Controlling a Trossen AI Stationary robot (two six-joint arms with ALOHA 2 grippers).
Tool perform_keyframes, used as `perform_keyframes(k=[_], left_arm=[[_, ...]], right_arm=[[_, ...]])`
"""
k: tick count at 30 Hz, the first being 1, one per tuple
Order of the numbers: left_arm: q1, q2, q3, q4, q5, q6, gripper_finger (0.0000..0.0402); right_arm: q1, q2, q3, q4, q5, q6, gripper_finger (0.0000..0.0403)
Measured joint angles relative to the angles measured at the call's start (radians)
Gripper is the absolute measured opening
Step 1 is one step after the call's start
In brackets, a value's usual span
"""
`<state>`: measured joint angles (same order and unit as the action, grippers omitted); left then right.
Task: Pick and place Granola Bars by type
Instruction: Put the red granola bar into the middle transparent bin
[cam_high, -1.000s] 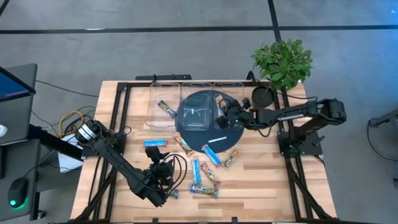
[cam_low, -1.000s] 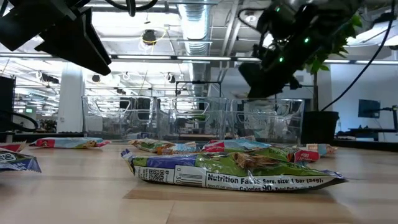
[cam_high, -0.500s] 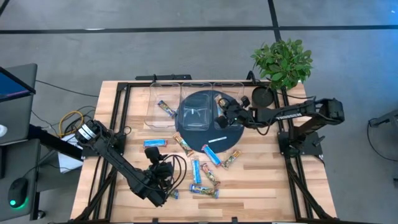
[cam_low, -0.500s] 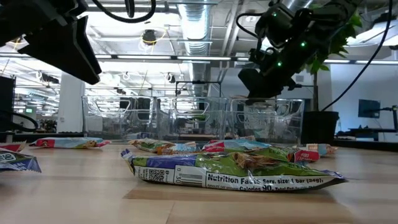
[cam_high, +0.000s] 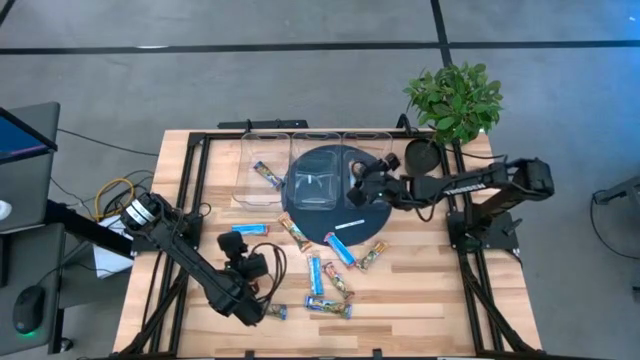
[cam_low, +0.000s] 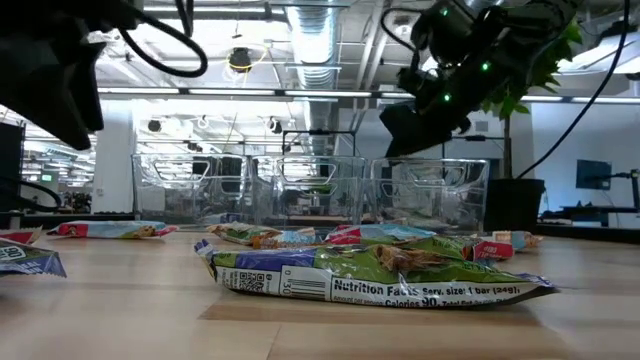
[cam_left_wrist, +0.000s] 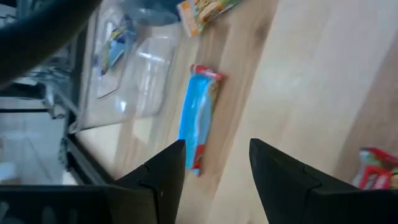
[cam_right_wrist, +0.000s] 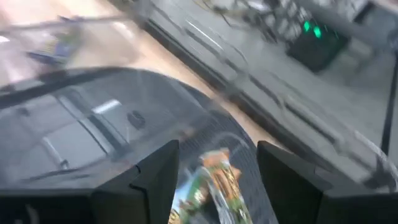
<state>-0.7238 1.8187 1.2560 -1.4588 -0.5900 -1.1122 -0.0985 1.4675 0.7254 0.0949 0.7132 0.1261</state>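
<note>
The right claw (cam_high: 357, 187) hangs over the right edge of the dark round disc (cam_high: 310, 215) at the far middle of the desk (cam_high: 420, 290), its fingers (cam_right_wrist: 155, 180) partly open. An orange-brown and green bar (cam_right_wrist: 214, 177) shows between them in the right wrist view, loose and below the claw (no finger touches it), over the clear bins (cam_high: 262, 170) that stand in a row along the desk's far side. One bar (cam_high: 266, 175) lies in the left bin.

The left claw (cam_high: 232, 252) hovers above the near-left part of the desk, partly open and holding nothing. Just beyond its fingers (cam_left_wrist: 163, 174) in the left wrist view lies a bright blue bar (cam_left_wrist: 198, 118), flat on the wood; in the high view this blue bar (cam_high: 250, 230) sits just far of the claw.

The other Granola Bars (cam_high: 335, 275) are scattered near the disc's near edge: an orange-brown one (cam_high: 294, 233), blue ones (cam_high: 316, 274) and a few mixed ones close to the desk's near side (cam_high: 330, 308). A thin white strip (cam_high: 349, 223) rests on the disc. In the low view a green-wrapped bar (cam_low: 380, 275) lies closest to the camera. A potted plant (cam_high: 455, 100) stands at the far right corner.
</note>
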Motion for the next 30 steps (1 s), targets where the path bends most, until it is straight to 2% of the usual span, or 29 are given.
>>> perform_keyframes(k=[5,11,16,21,25,30], left_arm=[[0.004,0.000,0.000,-0.002,0.001,0.016,0.0173],[0.005,0.000,0.000,0.103,0.196,0.094,0.0173],[-0.007,0.000,-0.003,0.207,0.246,0.141,0.0173],[-0.017,0.000,-0.073,0.296,0.274,0.174,0.0173],[-0.016,-0.001,-0.148,0.363,0.334,0.168,0.0173],[-0.017,-0.007,-0.177,0.412,0.356,0.166,0.0173]], right_arm=[[0.084,-0.039,0.000,0.069,-0.001,-0.153,0.0216],[0.196,-0.117,0.000,0.040,-0.001,-0.306,0.0212],[0.296,-0.158,0.000,-0.006,-0.005,-0.384,0.0212],[0.383,-0.161,-0.001,-0.013,-0.007,-0.431,0.0210],[0.435,-0.161,-0.001,-0.013,-0.007,-0.441,0.0208],[0.480,-0.161,-0.001,-0.013,-0.004,-0.441,0.0208]])
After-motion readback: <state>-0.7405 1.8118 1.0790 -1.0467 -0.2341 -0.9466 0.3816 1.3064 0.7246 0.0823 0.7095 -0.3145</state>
